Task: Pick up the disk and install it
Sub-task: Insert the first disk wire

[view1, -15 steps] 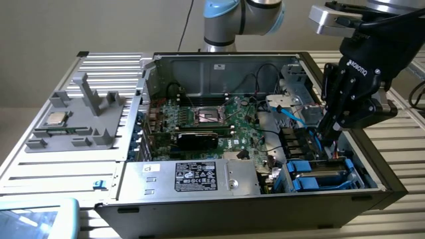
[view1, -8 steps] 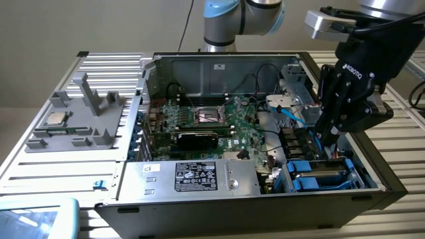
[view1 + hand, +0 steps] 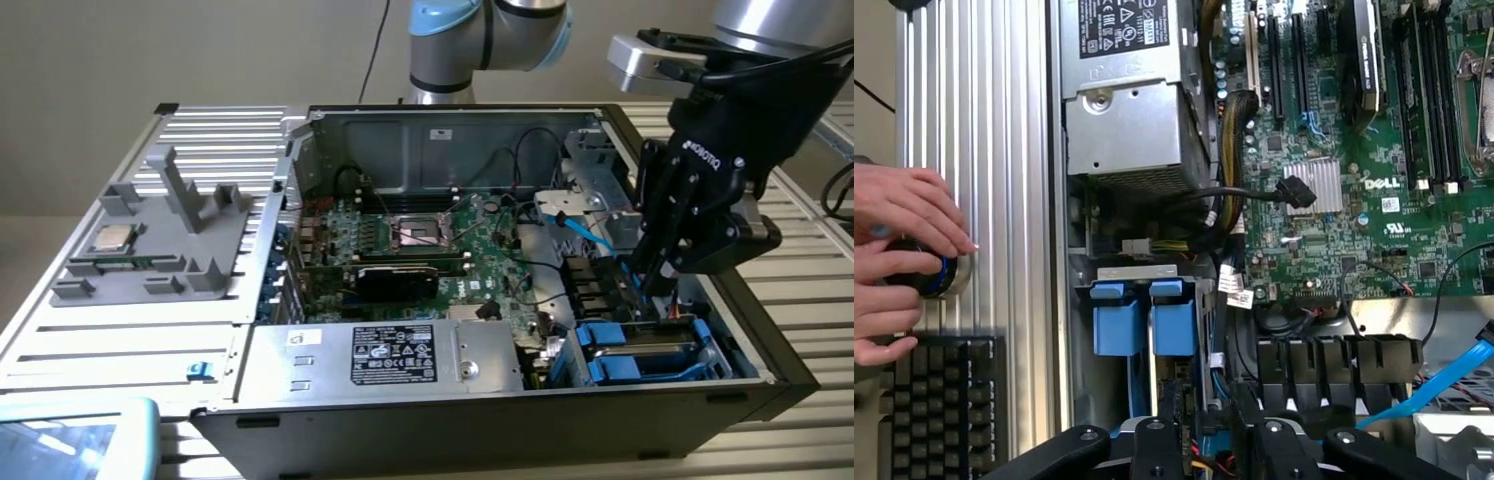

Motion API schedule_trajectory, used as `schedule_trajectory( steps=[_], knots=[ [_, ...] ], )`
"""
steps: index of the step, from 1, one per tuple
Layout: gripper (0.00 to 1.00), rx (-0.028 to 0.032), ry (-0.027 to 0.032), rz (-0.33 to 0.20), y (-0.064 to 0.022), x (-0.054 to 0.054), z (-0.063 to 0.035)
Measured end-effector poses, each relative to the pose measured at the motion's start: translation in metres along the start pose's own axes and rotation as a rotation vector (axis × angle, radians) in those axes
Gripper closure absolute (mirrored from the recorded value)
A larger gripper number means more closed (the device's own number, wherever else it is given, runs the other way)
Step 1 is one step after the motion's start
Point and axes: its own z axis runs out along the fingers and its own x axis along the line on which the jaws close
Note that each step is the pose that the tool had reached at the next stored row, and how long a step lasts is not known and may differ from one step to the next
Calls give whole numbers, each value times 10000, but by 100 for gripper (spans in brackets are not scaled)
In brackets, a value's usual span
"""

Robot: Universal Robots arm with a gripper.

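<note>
The disk is noted low in the drive bay at the front corner of the open computer case, on the exterior view's right: a silver-grey top framed by its blue carrier. It appears to lie in the bay rather than hang from anything. The gripper is held directly above it, reaching down into the case; it is partly open. The step in hand is judged to be the seating of the disk. For this to be done well, the carrier should be kept square to the bay walls, any push should be applied straight along the bay, and the blue cable just beside the gripper should be kept from being snagged. In the wrist view, two blue carrier ends are counted side by side in the bay; which belongs to the disk cannot be decided. Also counted: one silver power supply with a black label, one motherboard, one CPU chip on one grey fixture outside the case. Two hands of a person are seen resting on one round knob near one keyboard.
</note>
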Motion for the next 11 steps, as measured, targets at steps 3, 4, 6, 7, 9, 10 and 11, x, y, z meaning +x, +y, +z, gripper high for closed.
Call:
schedule_trajectory(
  steps=[3, 4, 6, 7, 9, 10, 11],
  knots=[
    [67, 1, 17, 3, 0, -1, 2],
    [67, 1, 22, 3, -1, -2, 2],
    [67, 2, 33, 3, -3, -2, 2],
    [67, 3, 39, 4, -4, -2, 1],
    [67, 3, 49, 4, -4, -4, 2],
    [67, 4, 54, 5, -4, -4, 3],
    [67, 4, 57, 5, -5, -4, 3]
  ],
)
